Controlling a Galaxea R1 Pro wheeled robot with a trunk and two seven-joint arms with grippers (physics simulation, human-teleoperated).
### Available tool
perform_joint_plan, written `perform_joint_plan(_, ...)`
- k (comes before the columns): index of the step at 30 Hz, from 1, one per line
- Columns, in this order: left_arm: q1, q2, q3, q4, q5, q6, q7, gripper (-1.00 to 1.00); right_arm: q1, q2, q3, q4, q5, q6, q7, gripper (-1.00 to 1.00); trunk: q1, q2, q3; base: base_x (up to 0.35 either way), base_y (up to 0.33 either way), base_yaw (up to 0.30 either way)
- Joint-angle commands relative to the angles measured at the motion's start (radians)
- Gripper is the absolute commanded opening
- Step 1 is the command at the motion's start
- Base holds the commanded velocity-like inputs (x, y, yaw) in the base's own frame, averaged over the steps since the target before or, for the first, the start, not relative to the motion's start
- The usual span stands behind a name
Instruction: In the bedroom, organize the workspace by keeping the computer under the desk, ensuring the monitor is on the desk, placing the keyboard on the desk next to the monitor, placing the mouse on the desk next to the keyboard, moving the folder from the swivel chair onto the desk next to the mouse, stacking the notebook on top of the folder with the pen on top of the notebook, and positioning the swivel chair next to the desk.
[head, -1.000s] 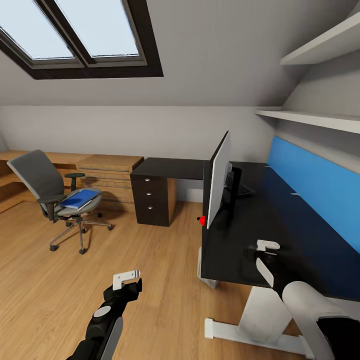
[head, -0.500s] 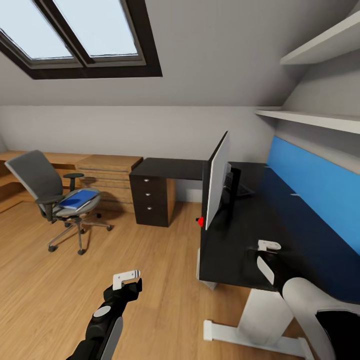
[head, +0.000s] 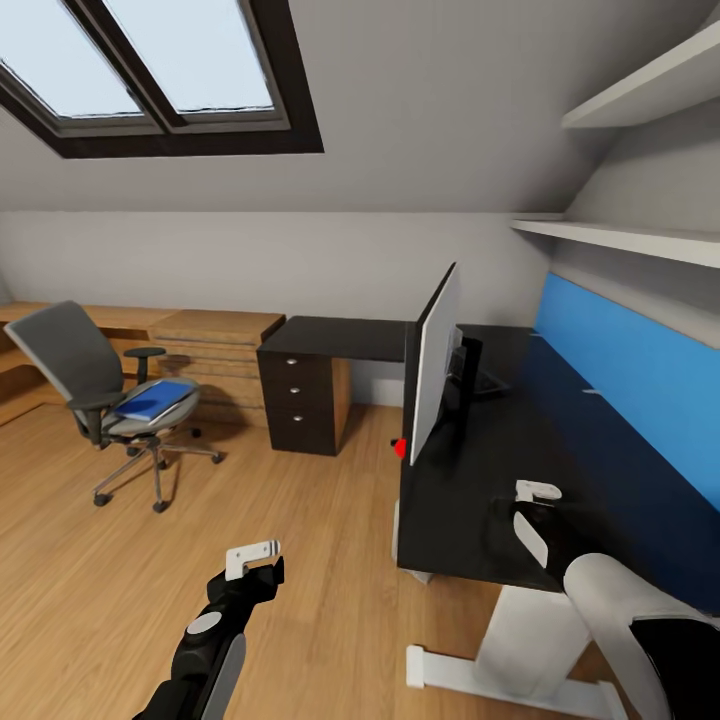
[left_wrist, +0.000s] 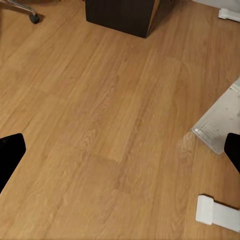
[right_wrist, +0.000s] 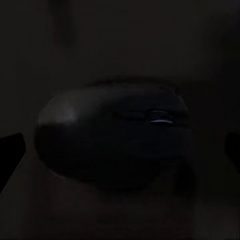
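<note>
The black-topped desk (head: 455, 480) runs along the right wall, with its dark drawer unit (head: 298, 400) at the far end. The monitor (head: 436, 365) stands on it, seen edge-on. My right gripper (head: 530, 513) hovers open low over the near part of the desk. In the right wrist view the dark rounded mouse (right_wrist: 112, 135) lies close between the spread fingertips (right_wrist: 11, 150), untouched. The swivel chair (head: 75, 365) stands at the far left with the blue folder (head: 155, 398) on its seat. Over the bare wooden floor my left gripper (head: 255, 565) hangs open and empty.
Low light-wood cabinets (head: 215, 350) line the back wall behind the chair. White shelves (head: 620, 235) and a blue panel (head: 640, 375) hang above the desk. The desk's white leg and foot (head: 500, 660) stand on the floor (left_wrist: 100, 125) just right of my left arm.
The whole view has drifted slightly, so the desk and chair sit a little further left in the picture. Both arms hold the same pose.
</note>
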Motion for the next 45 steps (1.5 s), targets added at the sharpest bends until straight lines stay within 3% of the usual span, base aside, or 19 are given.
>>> perform_joint_plan(1, -0.001, 0.0, -0.002, -0.001, 0.011, 0.003, 0.009, 1.0, 0.0, -0.001, 0.008, -0.002, -0.009, 0.006, -0.006, 1.0, 0.0, -0.001, -0.001, 0.182, 0.0, 0.0)
perform_joint_plan(27, -0.001, 0.0, -0.001, -0.004, 0.012, 0.002, 0.009, 1.0, 0.0, -0.001, 0.008, -0.004, -0.009, 0.006, -0.006, 1.0, 0.0, -0.001, -0.001, 0.017, 0.0, 0.0)
perform_joint_plan(41, -0.001, -0.001, 0.0, -0.012, 0.012, 0.002, 0.009, 1.0, 0.0, -0.001, 0.008, -0.005, -0.009, 0.006, -0.006, 1.0, 0.054, -0.099, -0.045, 0.0, 0.0, 0.0)
perform_joint_plan(45, -0.001, -0.001, 0.0, -0.012, 0.012, 0.002, 0.009, 1.0, 0.0, -0.001, 0.008, -0.006, -0.008, 0.006, -0.006, 1.0, 0.054, -0.099, -0.045, 0.0, 0.0, 0.0)
